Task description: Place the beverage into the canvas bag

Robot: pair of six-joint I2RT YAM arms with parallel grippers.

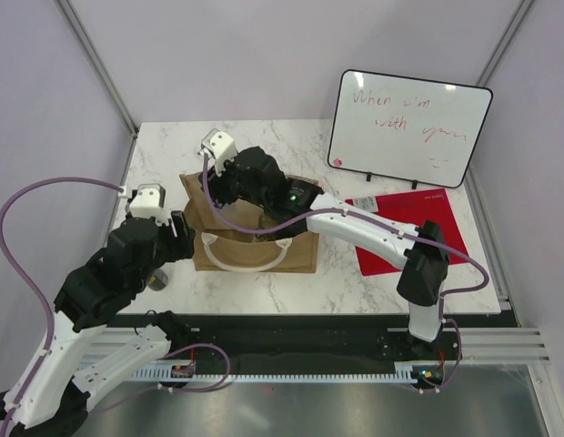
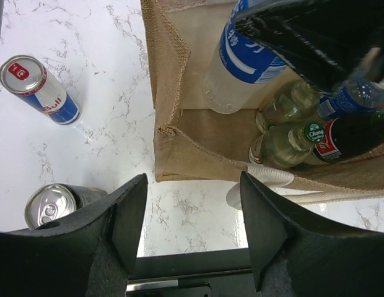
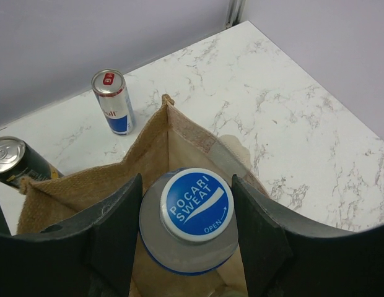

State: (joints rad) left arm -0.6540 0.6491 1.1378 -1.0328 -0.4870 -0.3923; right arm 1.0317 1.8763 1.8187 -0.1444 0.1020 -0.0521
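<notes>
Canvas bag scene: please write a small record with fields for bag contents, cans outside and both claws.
bag: tan-brown canvas bag, open
inside: green-capped glass bottle, dark red-labelled bottle
right claw: shut on clear plastic bottle with blue cap, in bag mouth
left claw: open, empty, beside bag
outside: blue-silver Red Bull can, dark can, both upright

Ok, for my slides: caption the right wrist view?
Right fingers grip a Pocari Sweat bottle in the canvas bag's mouth.
</notes>
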